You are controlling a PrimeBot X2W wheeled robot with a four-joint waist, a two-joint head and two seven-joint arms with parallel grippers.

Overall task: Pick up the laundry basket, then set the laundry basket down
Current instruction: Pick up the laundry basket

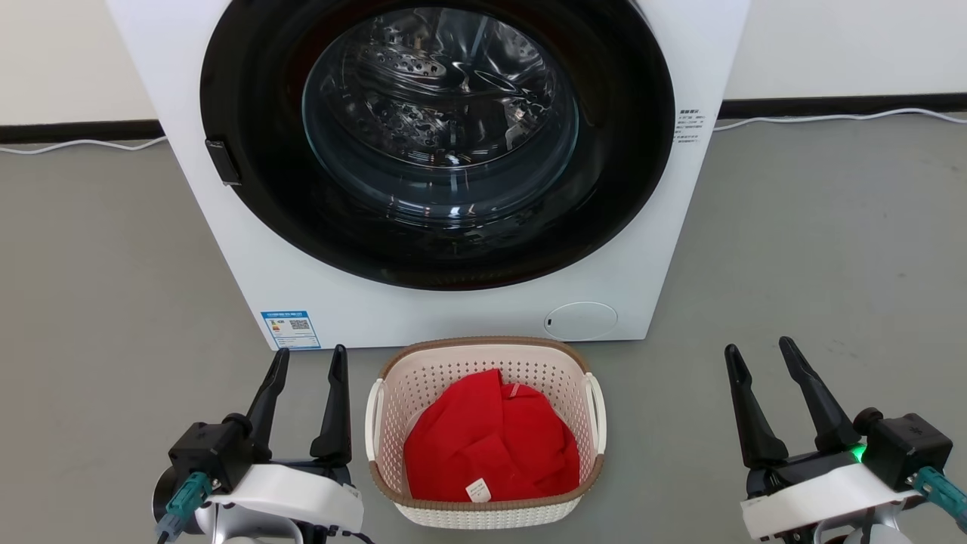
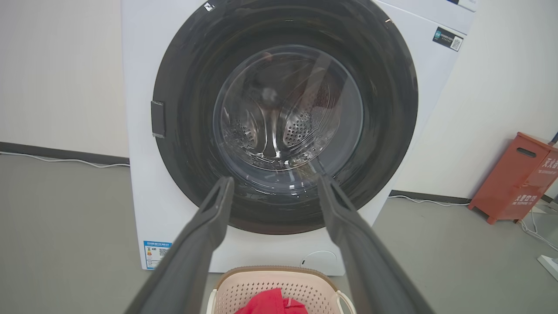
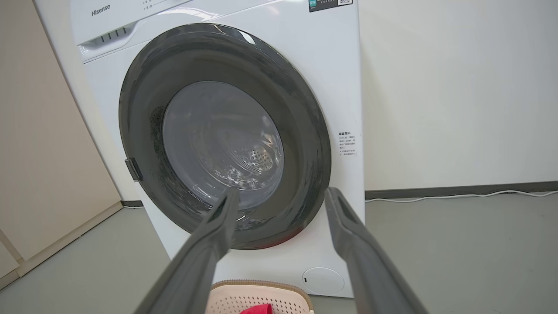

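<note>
Laundry basket (image 1: 483, 517), a small cream-white perforated plastic one with a brown woven-look rim and white loop handles (image 1: 372, 419), stands on the grey floor (image 1: 113, 302) between both grippers and touches neither. The left gripper (image 1: 311, 351) is just beside it, and the right gripper (image 1: 758, 346) is well apart. Both have fingers spread wide and hold nothing. A red cloth (image 1: 491, 446) lies inside. A white front-loading washing machine (image 1: 453, 310) stands close behind.

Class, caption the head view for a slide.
Left gripper and right gripper, both open, flank the laundry basket before the washing machine.
</note>
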